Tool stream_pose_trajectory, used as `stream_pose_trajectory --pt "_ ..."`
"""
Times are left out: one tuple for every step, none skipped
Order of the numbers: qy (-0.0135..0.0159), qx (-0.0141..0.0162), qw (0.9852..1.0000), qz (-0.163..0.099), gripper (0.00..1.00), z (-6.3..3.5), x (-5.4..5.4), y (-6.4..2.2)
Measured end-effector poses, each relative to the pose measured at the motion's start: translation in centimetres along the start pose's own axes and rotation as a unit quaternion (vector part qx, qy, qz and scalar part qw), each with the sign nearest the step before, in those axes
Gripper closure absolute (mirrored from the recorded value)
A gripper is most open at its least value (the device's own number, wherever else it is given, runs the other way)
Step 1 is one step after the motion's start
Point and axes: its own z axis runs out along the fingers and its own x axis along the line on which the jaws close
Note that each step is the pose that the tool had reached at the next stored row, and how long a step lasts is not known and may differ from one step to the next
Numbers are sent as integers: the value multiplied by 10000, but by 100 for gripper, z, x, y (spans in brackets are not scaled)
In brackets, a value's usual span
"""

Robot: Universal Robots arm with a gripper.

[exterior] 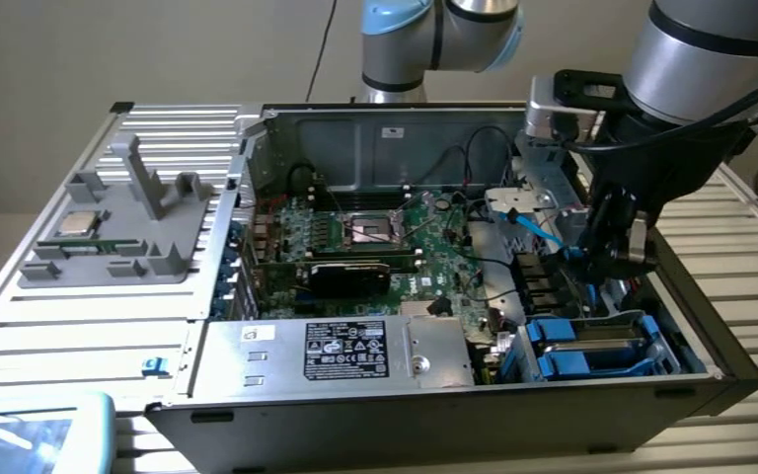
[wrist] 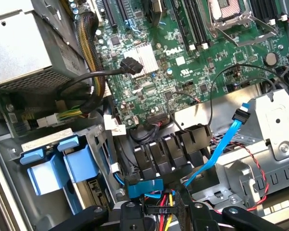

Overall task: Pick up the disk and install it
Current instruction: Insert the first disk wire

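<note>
Setting: a slatted bare-metal worktop [exterior: 50, 326] in front of a plain pale wall. It carries an open black-and-silver computer case [exterior: 458, 420] with its side panel off.
Claw: the arm's dark claw [exterior: 612, 259] [wrist: 161, 215] hangs inside the case at the right of the exterior view, just above the drive cage. I cannot tell whether it is spread or pinching something.
At the claw: a bundle of red, yellow and black wires [wrist: 166, 224] and a short bright blue piece [wrist: 144, 187] sit right against it. I cannot make out what the blue piece is.
Disk: I judge that the flat grey-metal drive in its bright blue plastic carrier frame [exterior: 596, 346] [wrist: 53, 168] stands in the drive cage. That puts it at the lower right of the exterior view, near the claw but apart from it.
Nearby: a thin light-blue data cable [exterior: 537, 229] [wrist: 221, 149], the green motherboard [exterior: 393, 247] [wrist: 183, 57], and a silver power-supply box with a black-and-white label [exterior: 340, 351] [wrist: 24, 48].
Far left: a grey plastic fixture [exterior: 135, 242] holds a small square silver chip [exterior: 79, 222], and its tall upright holder stands bare.
Progress: the pick-up looks done, and the disk seems to be in the cage. The pictures do not settle whether it is fully seated or connected.
Hidden: the disk's white label cannot be seen. The arm covers part of the cage, and the lower edge of the wrist view cuts the claw off.
</note>
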Motion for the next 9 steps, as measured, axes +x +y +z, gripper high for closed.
stream_pose_trajectory --pt "5 22 10000 -3 64 -9 0 4" --pt "13 51 10000 -6 64 -13 2 10" --pt "26 83 10000 -9 64 -17 4 14" --pt "37 113 9999 -12 64 -21 5 19" --pt "51 138 9999 -16 64 -25 6 23" --pt "75 154 9999 -19 64 -32 8 27" --pt "106 165 9998 -22 64 -37 8 29" --pt "144 179 9997 -27 64 -41 9 33" --pt "183 196 9996 -31 64 -43 11 38"
